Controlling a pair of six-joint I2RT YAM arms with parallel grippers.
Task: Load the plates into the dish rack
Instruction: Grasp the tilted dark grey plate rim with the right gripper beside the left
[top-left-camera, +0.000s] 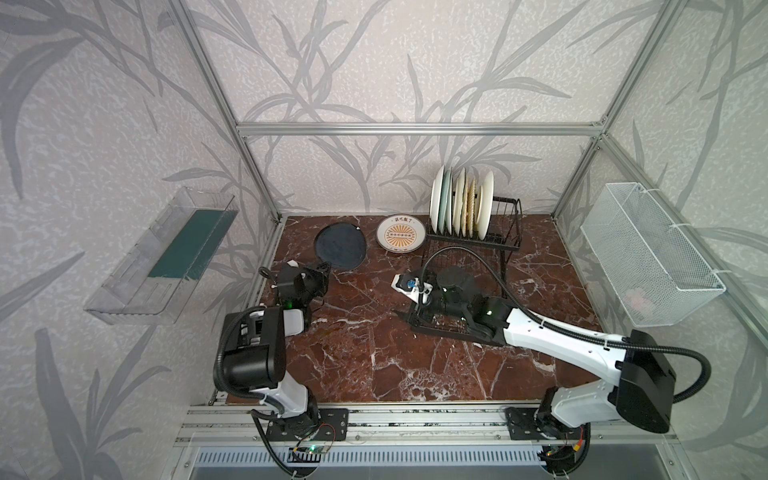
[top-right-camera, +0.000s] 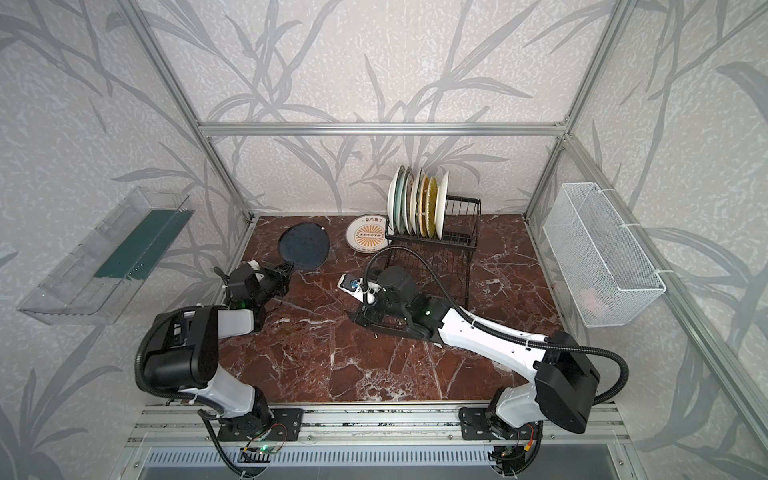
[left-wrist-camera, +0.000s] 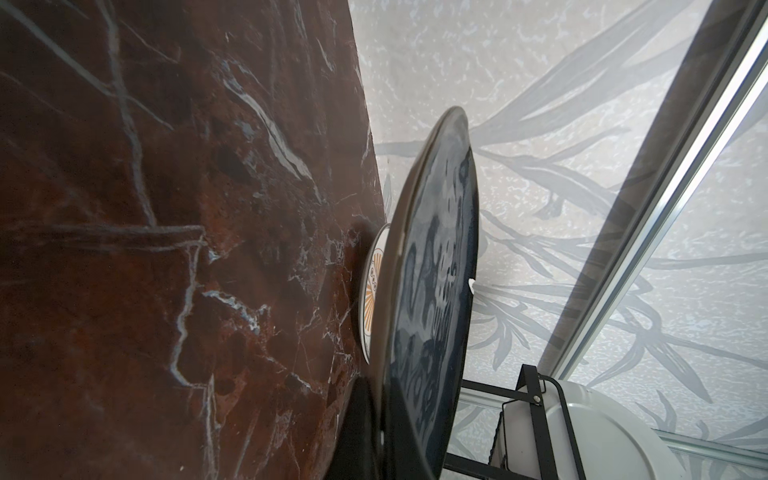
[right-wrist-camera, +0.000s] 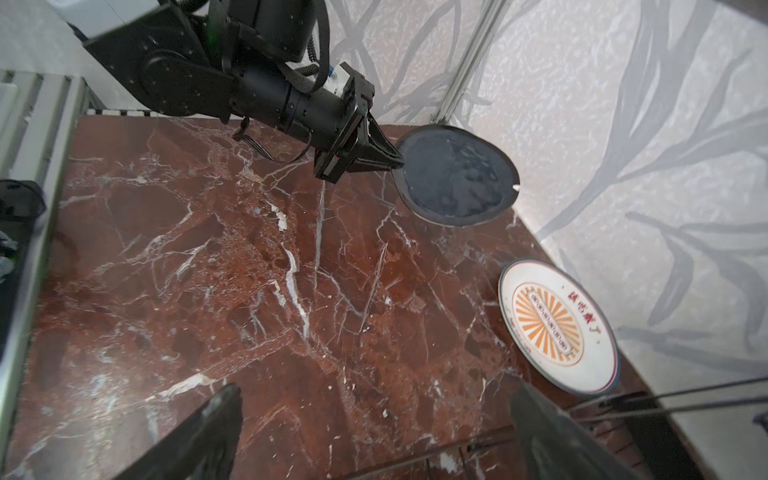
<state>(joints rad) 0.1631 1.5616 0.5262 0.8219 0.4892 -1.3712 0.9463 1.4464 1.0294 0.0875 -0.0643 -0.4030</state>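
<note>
L gripper (right-wrist-camera: 392, 160) is clamping the black plate (top-left-camera: 340, 246) by its near rim, holding it tilted. R gripper (right-wrist-camera: 374, 432) is hanging w/ jaws apart, empty. Beyond it, the rack (top-left-camera: 473, 243) is holding a row of plates (top-left-camera: 440, 199) upright, sunburst plate (top-left-camera: 401, 238) lying alongside.

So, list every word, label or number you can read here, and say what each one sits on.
"该吃饭了", as best it reads: red characters on the rim of the white round plate with orange sunburst.
Small dark print on that plate's opposite rim: too small to read.
Matte black round plate, black wire dish rack: no text seen.
</note>
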